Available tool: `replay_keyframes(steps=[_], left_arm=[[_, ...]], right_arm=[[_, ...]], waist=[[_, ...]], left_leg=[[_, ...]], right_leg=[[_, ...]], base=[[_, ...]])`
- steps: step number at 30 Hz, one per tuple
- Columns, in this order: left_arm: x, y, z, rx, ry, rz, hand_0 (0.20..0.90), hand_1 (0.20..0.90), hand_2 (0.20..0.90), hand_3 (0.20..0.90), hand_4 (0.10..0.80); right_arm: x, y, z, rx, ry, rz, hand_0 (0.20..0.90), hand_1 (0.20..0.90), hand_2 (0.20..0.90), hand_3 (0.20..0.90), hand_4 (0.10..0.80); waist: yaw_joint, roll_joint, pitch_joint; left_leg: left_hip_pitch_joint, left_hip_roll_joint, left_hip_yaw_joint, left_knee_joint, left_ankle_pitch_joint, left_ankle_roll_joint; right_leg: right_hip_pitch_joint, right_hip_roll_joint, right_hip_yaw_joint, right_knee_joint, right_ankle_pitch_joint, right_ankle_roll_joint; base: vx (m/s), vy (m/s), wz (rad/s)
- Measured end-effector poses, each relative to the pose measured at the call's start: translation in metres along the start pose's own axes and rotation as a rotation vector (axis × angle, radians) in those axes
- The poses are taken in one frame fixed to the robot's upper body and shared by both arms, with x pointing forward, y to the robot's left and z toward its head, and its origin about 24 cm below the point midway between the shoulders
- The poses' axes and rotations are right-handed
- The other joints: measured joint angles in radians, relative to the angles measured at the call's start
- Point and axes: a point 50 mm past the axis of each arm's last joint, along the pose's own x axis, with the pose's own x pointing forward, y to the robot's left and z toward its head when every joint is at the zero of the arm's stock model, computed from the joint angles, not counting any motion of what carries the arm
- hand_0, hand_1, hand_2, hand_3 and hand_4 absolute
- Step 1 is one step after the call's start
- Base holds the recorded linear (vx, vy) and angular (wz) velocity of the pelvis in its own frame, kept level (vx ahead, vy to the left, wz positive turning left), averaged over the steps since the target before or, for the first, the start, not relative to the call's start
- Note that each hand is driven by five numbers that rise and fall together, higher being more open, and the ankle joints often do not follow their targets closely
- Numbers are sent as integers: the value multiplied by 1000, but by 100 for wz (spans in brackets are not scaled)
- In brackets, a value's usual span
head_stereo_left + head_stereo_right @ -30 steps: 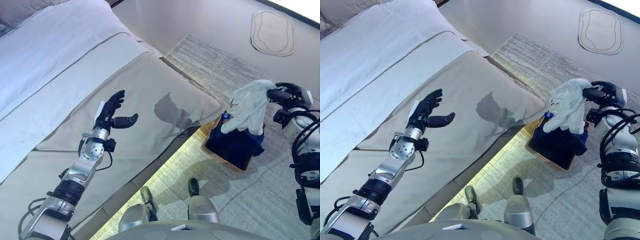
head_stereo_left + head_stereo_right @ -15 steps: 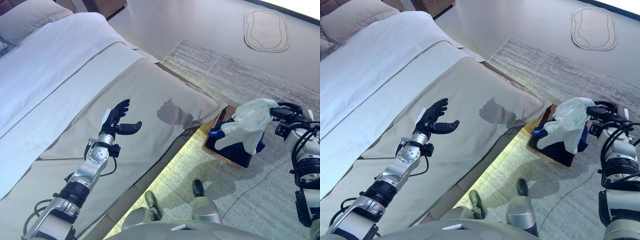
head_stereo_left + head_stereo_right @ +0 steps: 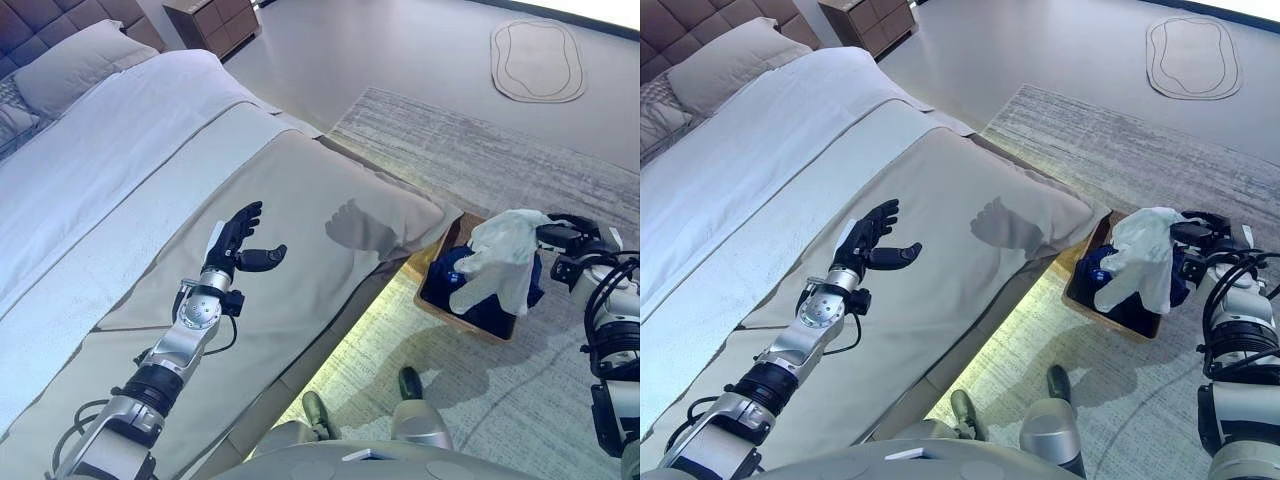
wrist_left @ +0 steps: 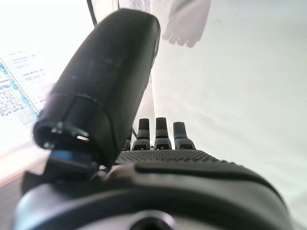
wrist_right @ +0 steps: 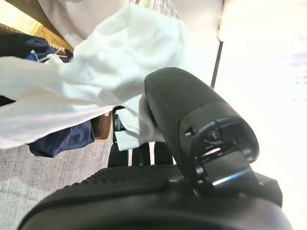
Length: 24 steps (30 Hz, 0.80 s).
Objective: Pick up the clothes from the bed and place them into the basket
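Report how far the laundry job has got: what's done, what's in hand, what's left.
Done: a dark blue garment already lies in the brown wicker basket on the rug beside the bed.

In hand: the right hand grips a white cloth garment that hangs over the basket, not yet released.

Left: letting it go. The visible part of the beige-covered bed shows no more clothes; the left hand hovers open above it.

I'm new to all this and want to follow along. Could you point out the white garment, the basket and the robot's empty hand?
White garment [image 3: 505, 255]: left eye view, middle of the hanging cloth.
Basket [image 3: 448, 238]: left eye view, its wicker rim nearest the bed.
Left hand [image 3: 866, 243]: right eye view, the palm.
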Motion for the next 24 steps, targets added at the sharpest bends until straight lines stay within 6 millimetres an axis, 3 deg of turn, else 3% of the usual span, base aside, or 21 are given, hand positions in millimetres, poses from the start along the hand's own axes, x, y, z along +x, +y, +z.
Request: replay_keyframes(steps=[24], left_arm=[[-6, -2, -9, -7, 28, -5, 900, 900, 900, 900, 800]], right_arm=[[-1, 1, -4, -7, 18, 43, 900, 900, 900, 900, 800]], waist=[[15, -5, 2]], left_leg=[[-11, -2, -24, 0, 0, 0]], right_leg=[[6, 2, -22, 0, 0, 0]], base=[[30, 10, 3]])
